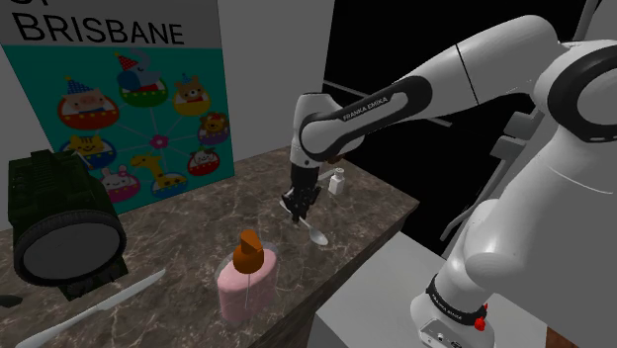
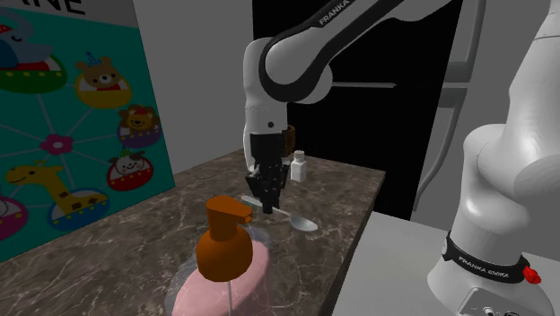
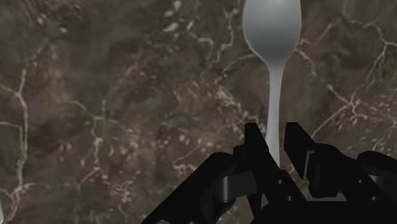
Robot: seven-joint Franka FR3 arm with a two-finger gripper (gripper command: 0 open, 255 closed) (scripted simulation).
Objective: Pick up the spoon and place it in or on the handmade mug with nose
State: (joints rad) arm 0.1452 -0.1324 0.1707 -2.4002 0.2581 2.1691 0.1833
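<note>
**A:** How does the tool (image 1: 297, 210) stand?

**B:** It points down at the dark marbled tabletop (image 1: 188, 247). Its two black fingers (image 3: 254, 145) are drawn in close, with only a narrow gap between them, and the handle of the spoon (image 3: 271, 38) lies loose in that gap.

**A:** So where is the spoon?

**B:** On the tabletop, between the tool's fingers but not held. The fingers stand either side of the handle partway along, and the pale bowl reaches out past the fingertips. A short end of the handle shows on the tool's other side.

**A:** And the mug?

**B:** A brown mug (image 2: 288, 141) stands beyond the tool, mostly hidden behind the arm (image 2: 278, 72). It is just beside a small white bottle (image 2: 298, 167).

**A:** Anything else close by?

**B:** A pink soap dispenser (image 1: 247, 282) with an orange pump. It is on the side of the tool away from the mug, apart from both tool and spoon.
</note>
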